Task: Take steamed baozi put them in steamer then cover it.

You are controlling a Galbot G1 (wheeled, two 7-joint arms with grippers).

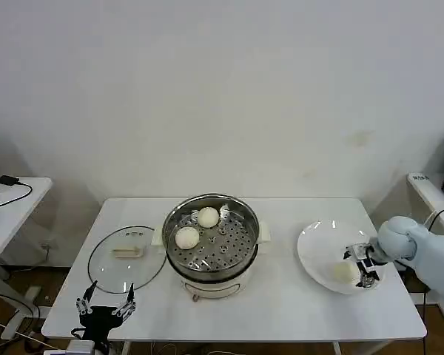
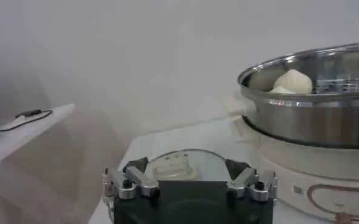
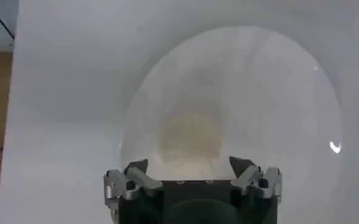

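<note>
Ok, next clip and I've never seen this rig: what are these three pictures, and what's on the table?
A two-armed robot works at a white table. One picture looks down from its head; the other two come from cameras on its wrists. The steamer at centre holds two baozi. Its glass cover lies on the table to the robot's left. The right gripper, open, reaches over the white plate around a third baozi. The left gripper waits open at the near edge, holding nothing.

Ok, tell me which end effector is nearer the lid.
Left. The left end effector hovers open at the table's front edge, just in front of the lid. The right end effector is open over the plate, beyond the steamer.
</note>
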